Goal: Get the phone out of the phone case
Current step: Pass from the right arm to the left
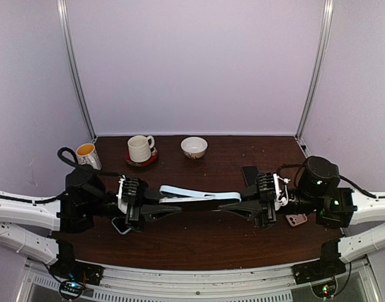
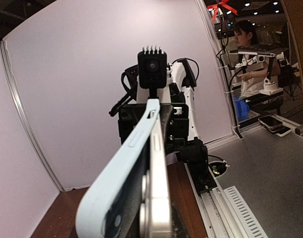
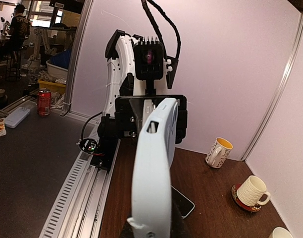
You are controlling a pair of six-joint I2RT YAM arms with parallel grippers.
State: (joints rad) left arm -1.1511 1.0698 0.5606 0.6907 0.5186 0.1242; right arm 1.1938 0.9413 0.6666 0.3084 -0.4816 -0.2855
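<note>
I'm driving a rig in a robotics lab: white panel walls (image 1: 192, 63) box in my brown worktop (image 1: 205, 242), and beyond, a person (image 2: 246, 37) stands by another white arm (image 2: 268, 82).

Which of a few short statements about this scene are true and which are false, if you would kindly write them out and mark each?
1. The phone case is clamped between the left arm's jaws and the right arm's jaws, above the table. True.
2. The white mug stands on a red saucer. True.
3. The small bowl lies upside down. False: it stands upright, open side up.
4. The right arm's jaws stand wide open. False: they are shut on the phone case.
5. Nothing lies on the table below the left arm. False: a second phone lies flat there.
</note>
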